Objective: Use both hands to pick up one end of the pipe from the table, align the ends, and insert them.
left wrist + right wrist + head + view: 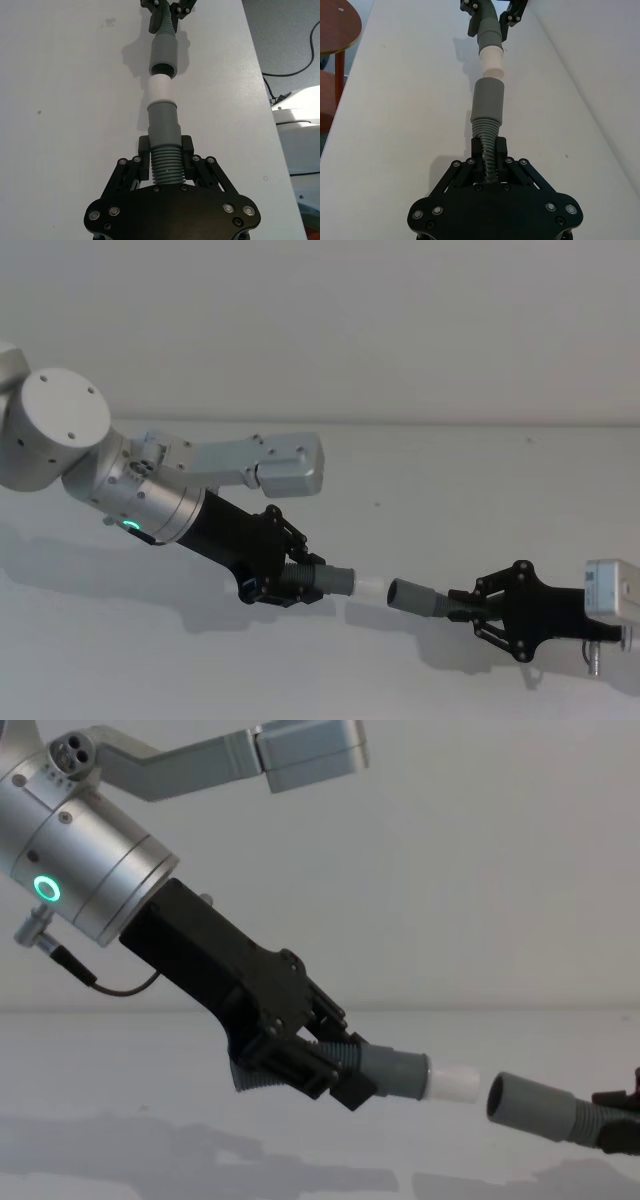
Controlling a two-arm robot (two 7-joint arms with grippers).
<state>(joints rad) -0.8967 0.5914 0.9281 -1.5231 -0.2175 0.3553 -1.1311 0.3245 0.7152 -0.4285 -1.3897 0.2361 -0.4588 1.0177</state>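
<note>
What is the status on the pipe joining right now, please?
Left claw shut on the white-tipped pipe piece. Right claw shut on the collared pipe piece. Ends roughly lined up, small gap, not inserted. Nothing between them.

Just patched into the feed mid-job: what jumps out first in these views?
Two pipe halves face each other end to end above the table, with a small gap between them. The left pincer is shut on the ribbed hose of the piece with the white sleeve. The right pincer is shut on the piece with the open grey collar, whose dark mouth points at the sleeve; they look nearly aligned but not yet inserted.
</note>
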